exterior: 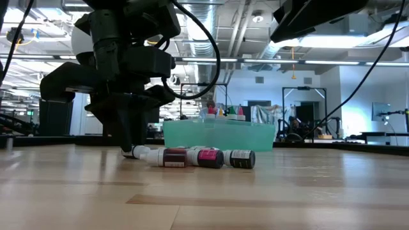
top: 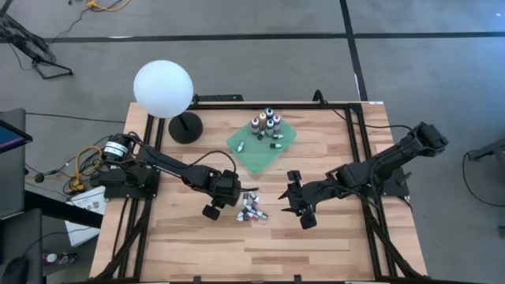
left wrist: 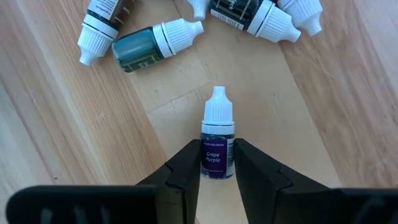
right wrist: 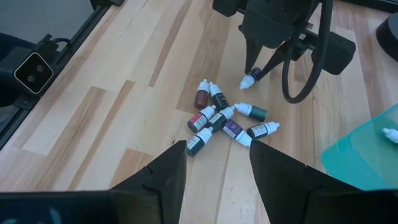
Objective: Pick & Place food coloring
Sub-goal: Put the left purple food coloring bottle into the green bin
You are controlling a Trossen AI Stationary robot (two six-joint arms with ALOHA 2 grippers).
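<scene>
Green square plastic tray [top: 264, 150] near the far middle of the pale wooden surface [top: 197, 252] carries about 7 small dropper bottles [top: 265, 122]; most stand in a group at its far corner and 2 lie loose nearer the centre. Those look already placed. A cluster of roughly 8 bottles [top: 252, 209] lies on the bare wood between my 2 arms, so I judge the job about half done.

My left tool [left wrist: 217, 163] is low at the near-left edge of that cluster, its dark fingers [left wrist: 186, 168] partly closed and clamped on the sides of 1 small white-capped bottle labelled grape purple [left wrist: 217, 140], which lies on the wood. My right tool [right wrist: 216, 163] hangs above the surface just right of the cluster, its fingers apart and holding nothing.
</scene>
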